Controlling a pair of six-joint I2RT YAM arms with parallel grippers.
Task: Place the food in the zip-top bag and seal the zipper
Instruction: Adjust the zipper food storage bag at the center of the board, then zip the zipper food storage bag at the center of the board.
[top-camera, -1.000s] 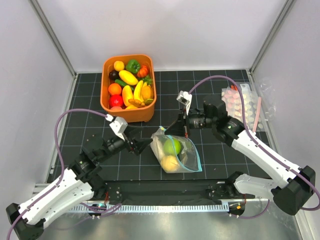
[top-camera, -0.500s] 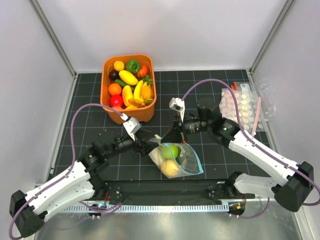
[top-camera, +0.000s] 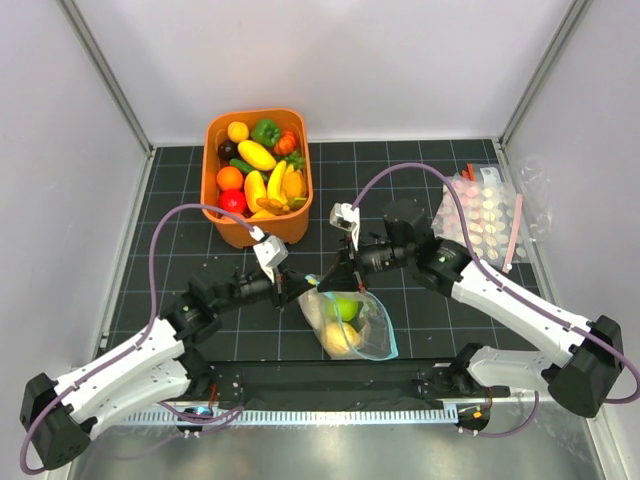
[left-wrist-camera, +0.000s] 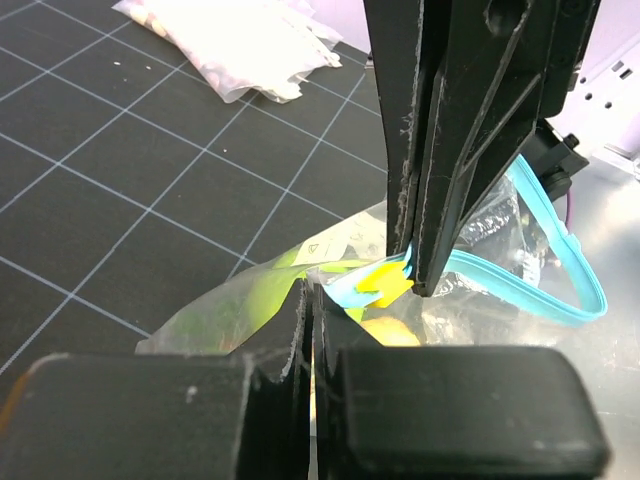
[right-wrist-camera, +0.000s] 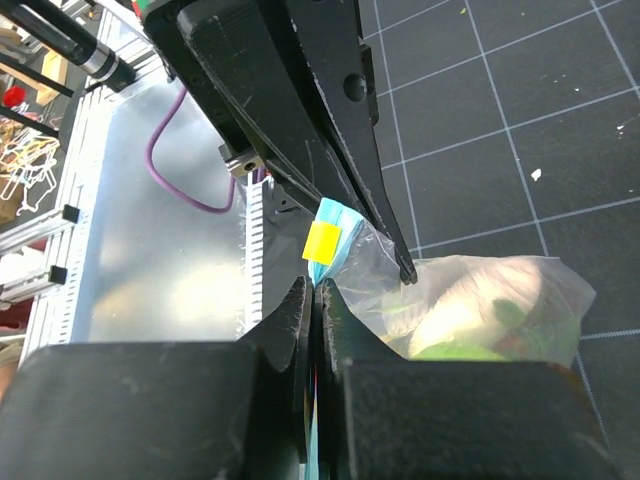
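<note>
The clear zip-top bag (top-camera: 368, 325) lies between the arms with food in it: a green apple (top-camera: 347, 307) and a yellow lemon (top-camera: 338, 338). Its teal zipper (left-wrist-camera: 560, 290) loops open on the right; a yellow tab (right-wrist-camera: 322, 242) sits at one end. My right gripper (right-wrist-camera: 315, 292) is shut on the teal strip just below that tab. My left gripper (left-wrist-camera: 309, 292) is shut on the bag's clear film beside the same corner. In the top view the left gripper (top-camera: 306, 291) and right gripper (top-camera: 334, 283) meet tip to tip at the bag's upper left corner.
An orange basket (top-camera: 211, 185) with several toy fruits and vegetables stands at the back left. Crinkled packs with pink dots (top-camera: 485, 215) lie at the right edge of the black grid mat. A metal rail (top-camera: 330, 415) runs along the near edge.
My left gripper moved right to the bag's corner and shut on the film. The right gripper moved left with the zipper end, and the bag shifted a little left.
</note>
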